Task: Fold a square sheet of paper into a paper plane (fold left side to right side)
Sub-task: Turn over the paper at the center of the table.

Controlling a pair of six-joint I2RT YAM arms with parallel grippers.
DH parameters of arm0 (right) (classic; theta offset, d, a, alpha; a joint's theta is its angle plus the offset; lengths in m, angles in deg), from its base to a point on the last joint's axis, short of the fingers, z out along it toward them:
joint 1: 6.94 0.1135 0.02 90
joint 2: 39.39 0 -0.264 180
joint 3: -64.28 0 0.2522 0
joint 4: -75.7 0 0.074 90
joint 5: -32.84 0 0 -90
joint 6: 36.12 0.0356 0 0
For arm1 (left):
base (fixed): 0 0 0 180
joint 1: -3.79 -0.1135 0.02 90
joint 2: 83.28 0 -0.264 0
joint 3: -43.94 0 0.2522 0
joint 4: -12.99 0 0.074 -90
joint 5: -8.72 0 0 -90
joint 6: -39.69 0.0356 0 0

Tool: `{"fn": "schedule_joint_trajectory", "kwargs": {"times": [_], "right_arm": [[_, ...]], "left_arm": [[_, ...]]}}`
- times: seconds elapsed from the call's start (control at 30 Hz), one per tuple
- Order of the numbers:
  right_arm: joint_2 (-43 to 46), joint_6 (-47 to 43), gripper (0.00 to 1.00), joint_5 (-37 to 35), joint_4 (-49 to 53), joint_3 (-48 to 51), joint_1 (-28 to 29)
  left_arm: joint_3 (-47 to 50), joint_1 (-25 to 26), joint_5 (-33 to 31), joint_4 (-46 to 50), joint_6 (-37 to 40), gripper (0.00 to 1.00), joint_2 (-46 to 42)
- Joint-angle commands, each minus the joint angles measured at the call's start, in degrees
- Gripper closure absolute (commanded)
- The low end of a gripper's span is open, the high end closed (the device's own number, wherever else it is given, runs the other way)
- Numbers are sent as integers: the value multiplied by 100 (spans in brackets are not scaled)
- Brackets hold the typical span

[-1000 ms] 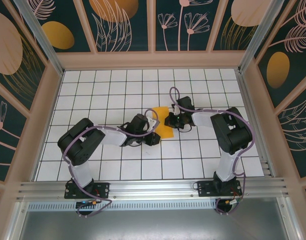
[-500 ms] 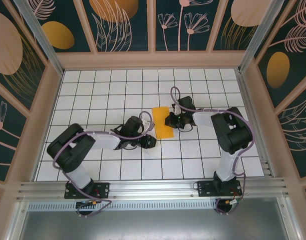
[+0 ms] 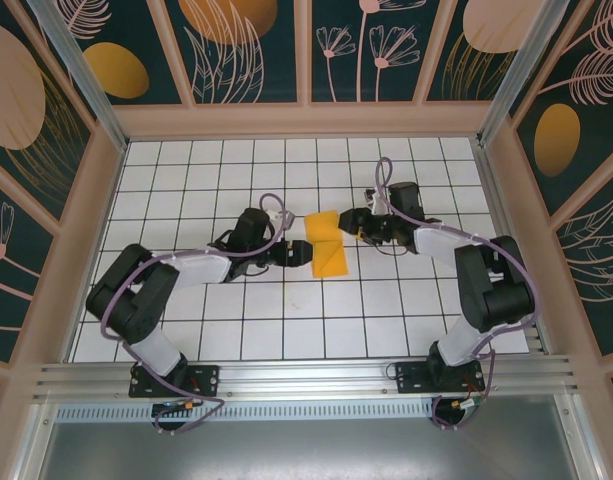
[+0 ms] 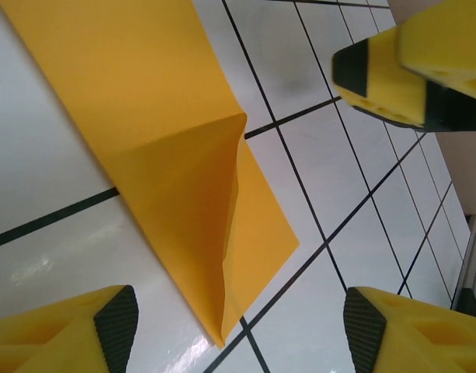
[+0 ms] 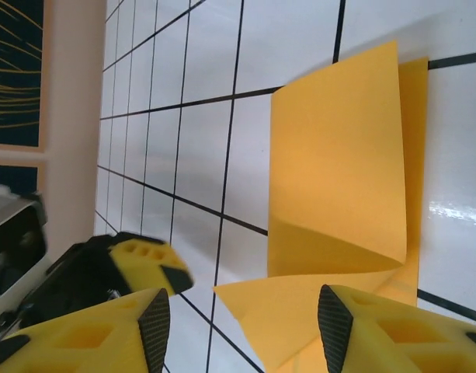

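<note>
At the left, the left gripper (image 3: 297,254) is held low over the white grid table (image 3: 186,190), just beside the left edge of the paper. Its fingers (image 4: 59,334) are spread wide in the left wrist view, with nothing clamped between them.

In the middle, the square sheet of paper (image 3: 327,250) lies on the table between the two arms, already doubled into a narrower strip. One flap (image 4: 183,194) is lifted off the layer beneath, and its fold looks soft rather than pressed.

At the right, the right gripper (image 3: 356,222) is set at the paper's upper right corner; whether it touches the paper cannot be told. Its fingers (image 5: 105,334) are parted as well, and no paper is pinched.

The step in hand is judged to be carrying the left side over onto the right. To do it well, only the free left edge should be pinched, shallowly, so that the lower layer is not lifted with it. The right side should be pinned down first, since thin paper is likely to slide on the glossy tiles. The edges should be matched before any crease is pressed, and the crease is best rubbed from the middle outward. The raised flap should be flattened early, or it may be caught and skewed.
</note>
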Motion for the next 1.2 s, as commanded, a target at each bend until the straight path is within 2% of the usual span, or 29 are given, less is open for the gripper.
{"fn": "schedule_joint_trajectory", "kwargs": {"times": [0.0,0.17,0.27,0.33,0.43,0.5,0.93,1.17], "right_arm": [[266,-322,43,-201,424,314,-7],[368,-193,43,-185,286,672,11],[337,-136,44,-177,203,786,59],[275,-85,44,-177,130,816,112],[138,8,44,-178,-6,807,198],[31,87,44,-172,-124,786,237],[-903,396,45,87,-681,172,459],[-1327,448,49,127,-765,-170,572]], "left_arm": [[-317,1,452,-332,-99,29,464],[-695,6,524,-292,-63,43,903],[-832,3,475,-264,-71,58,1047],[-855,4,332,-202,-73,72,1061],[-803,0,214,-174,-57,83,981],[-724,4,114,-174,-45,88,877],[-444,1,-277,-166,-27,92,587],[-405,2,-384,-166,-47,92,586]]}}
